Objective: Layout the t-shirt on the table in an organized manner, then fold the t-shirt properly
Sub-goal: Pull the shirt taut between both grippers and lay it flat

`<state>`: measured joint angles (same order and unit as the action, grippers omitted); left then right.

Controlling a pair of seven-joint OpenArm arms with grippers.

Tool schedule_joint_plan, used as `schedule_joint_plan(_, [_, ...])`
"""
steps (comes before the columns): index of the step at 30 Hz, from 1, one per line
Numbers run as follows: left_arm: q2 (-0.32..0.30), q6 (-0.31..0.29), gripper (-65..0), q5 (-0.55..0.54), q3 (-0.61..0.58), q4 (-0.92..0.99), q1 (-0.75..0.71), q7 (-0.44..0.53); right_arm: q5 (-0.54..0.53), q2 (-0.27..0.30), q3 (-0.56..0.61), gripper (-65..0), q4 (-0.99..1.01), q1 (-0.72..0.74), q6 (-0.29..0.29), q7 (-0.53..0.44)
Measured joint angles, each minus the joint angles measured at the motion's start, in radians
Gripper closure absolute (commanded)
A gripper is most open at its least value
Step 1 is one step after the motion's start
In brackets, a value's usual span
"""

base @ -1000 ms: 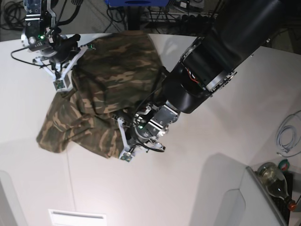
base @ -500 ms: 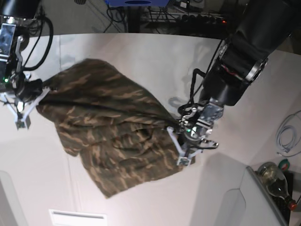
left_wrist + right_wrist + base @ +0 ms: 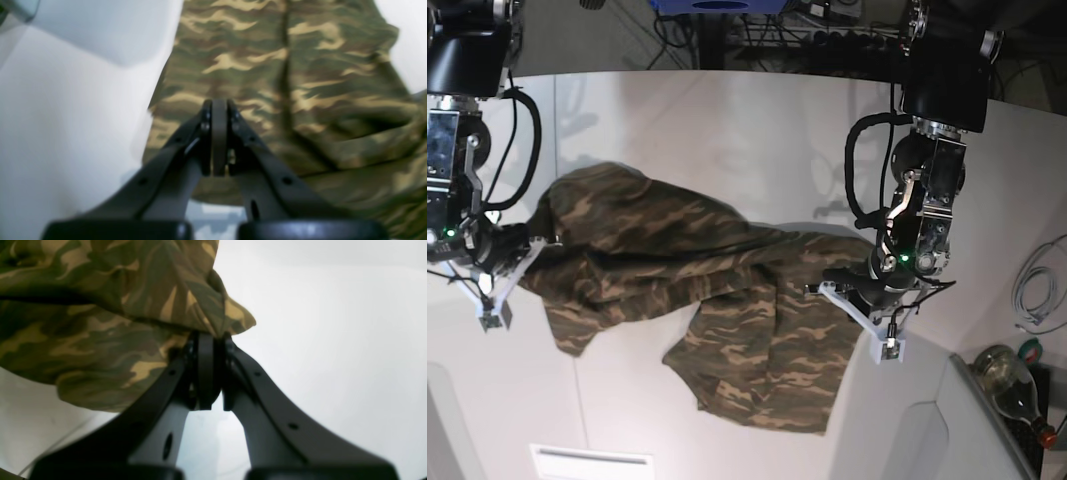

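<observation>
tools first: the left tool (image 3: 859, 282), on the arm at 3 o'clock in the base view, is shut but empty over the t-shirt (image 3: 717, 300), its white-edged fingers slanting down toward 5 o'clock while the arm above it hangs nearly straight down from 1 o'clock. in its wrist view the left tool (image 3: 218, 110) shows both dark jaws pressed together with camouflage cloth (image 3: 283, 83) spread just past the tips. the right tool (image 3: 522, 243), on the arm at 9 o'clock in the base view, is closed tight on the shirt's opposite end, its arm dropping from 11 o'clock with a black cable looping beside it. its wrist view shows the right tool (image 3: 208, 340) with jaws together and a bunched corner of the cloth (image 3: 116, 306) gripped at the tips.

between the two tools the t-shirt stretches across the white worktop (image 3: 727, 130) from 9 o'clock to 3 o'clock, creased along the pulled line. a loose, wrinkled flap hangs from that line toward 6 o'clock, lying on the worktop. whether the creased part touches the surface cannot be told.

at 5 o'clock, off the worktop's edge, lies a glass bottle (image 3: 1012, 385), and a coiled grey cable (image 3: 1037, 290) sits at 3 o'clock.
</observation>
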<state>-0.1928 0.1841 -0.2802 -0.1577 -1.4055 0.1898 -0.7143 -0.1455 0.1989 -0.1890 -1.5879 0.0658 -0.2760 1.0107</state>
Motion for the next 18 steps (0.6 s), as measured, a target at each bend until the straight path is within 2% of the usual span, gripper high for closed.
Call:
schedule_joint_plan(2, [0.0, 0.0, 0.0, 0.0, -0.012, 0.108, 0.043, 0.033, 0.0, 0.005, -0.005, -0.8, 0.0, -0.006, 0.0, -0.003])
schedule_joint_plan(4, [0.02, 0.008, 0.0, 0.011, -0.05, 0.27, 0.123, 0.177, 0.0, 0.005, -0.004, -0.8, 0.0, -0.032, 0.0, -0.016])
schedule_joint_plan(6, [0.036, 0.005, 0.0, 0.005, -0.134, 0.471, 0.225, 0.28, -0.004, 0.002, -0.003, -0.8, 0.001, -0.058, 0.0, -0.008])
schedule_joint_plan(9, [0.093, 0.0, 0.0, 0.005, -0.272, 0.769, 0.355, 0.418, -0.002, 0.0, -0.004, -0.8, 0.003, -0.074, 0.0, -0.006])
schedule_joint_plan(13, [0.157, -0.01, 0.0, -0.002, -0.365, 1.083, 0.457, 0.533, -0.001, 0.003, -0.004, -0.8, 0.004, -0.082, 0.0, -0.012])
schedule_joint_plan(15, [0.153, 0.0, 0.0, -0.003, -0.376, 1.13, 0.489, 0.503, -0.005, 0.003, -0.025, -0.8, 0.006, -0.082, 0.0, -0.011])
schedule_joint_plan(18, [0.095, 0.079, 0.0, 0.0, -0.377, 1.057, 0.431, 0.521, -0.007, 0.002, -0.103, -0.8, 0.046, -0.052, 0.0, -0.012])
